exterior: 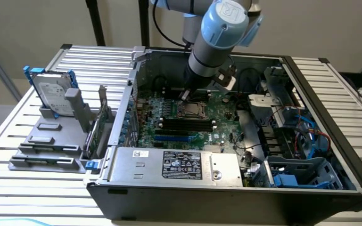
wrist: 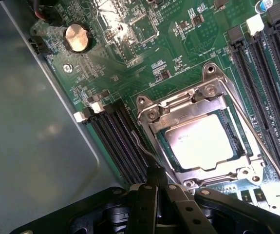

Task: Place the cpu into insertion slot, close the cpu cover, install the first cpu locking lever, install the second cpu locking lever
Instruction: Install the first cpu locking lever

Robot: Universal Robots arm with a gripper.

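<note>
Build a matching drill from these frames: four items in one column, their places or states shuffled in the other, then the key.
Items
1. cpu
2. cpu cover
3. coin cell
4. hard drive

Places or states
A. upright in the grey rack, at the exterior view's left
B. silver frame, closed flat
C. round, on the green board
D. seated, silver top showing through a square window

Pairs: 1-D, 2-B, 3-C, 4-A

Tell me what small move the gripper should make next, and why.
Probably push the lever beside the gripper down to latch it. The cpu already lies seated, the cover is shut over it, and the shut gripper sits right at that lever's free end.
</note>
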